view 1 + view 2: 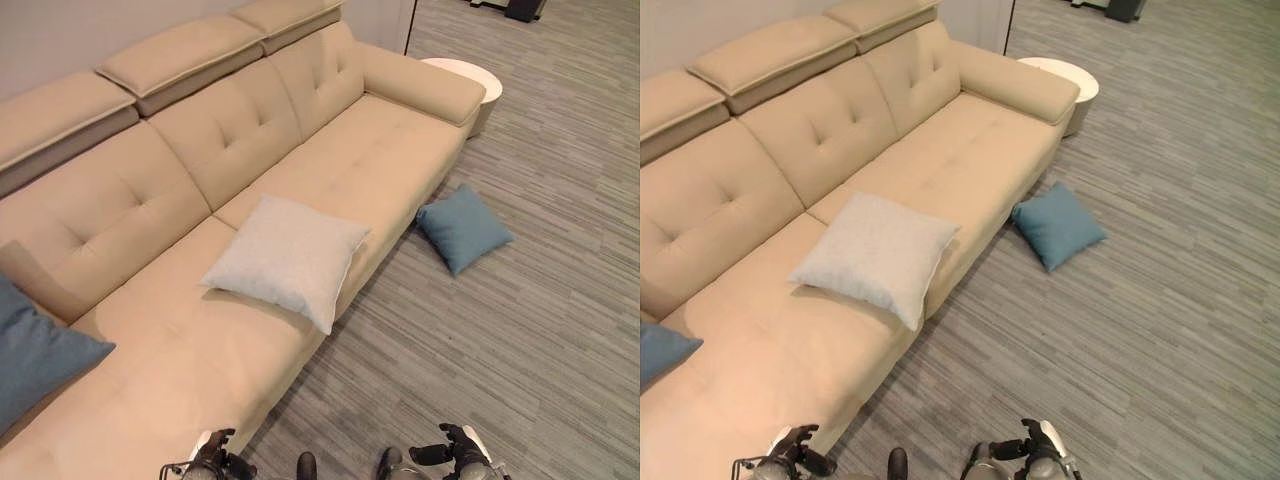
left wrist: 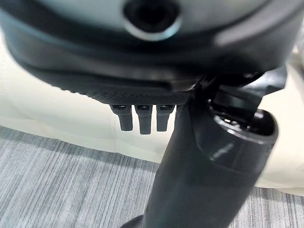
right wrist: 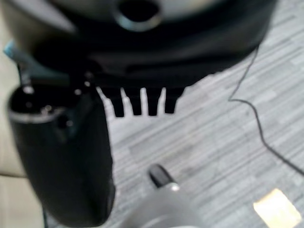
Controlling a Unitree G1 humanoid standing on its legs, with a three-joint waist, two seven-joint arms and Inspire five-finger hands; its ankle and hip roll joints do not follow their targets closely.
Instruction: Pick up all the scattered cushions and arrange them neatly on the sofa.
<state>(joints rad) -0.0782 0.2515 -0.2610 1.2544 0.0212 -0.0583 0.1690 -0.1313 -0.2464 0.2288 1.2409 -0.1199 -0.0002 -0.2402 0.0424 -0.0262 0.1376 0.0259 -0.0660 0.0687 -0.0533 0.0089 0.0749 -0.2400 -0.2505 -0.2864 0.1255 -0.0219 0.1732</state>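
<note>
A light grey cushion [image 1: 285, 258] lies flat on the seat of the beige sofa [image 1: 390, 150], near its front edge. One blue cushion [image 1: 462, 228] lies on the floor beside the sofa's front, towards the far armrest. Another blue cushion [image 1: 35, 350] rests on the sofa at the near left end. My left hand [image 1: 215, 455] hangs low by the sofa's near front corner. My right hand [image 1: 455, 450] hangs over the floor. Both are far from the cushions. In the wrist views the left hand [image 2: 142, 90] and right hand [image 3: 142, 61] have straight fingers and hold nothing.
A round white side table [image 1: 470, 78] stands past the sofa's far armrest. Grey striped carpet [image 1: 520, 340] stretches to the right of the sofa. A thin cable [image 3: 256, 118] lies on the floor near my right hand.
</note>
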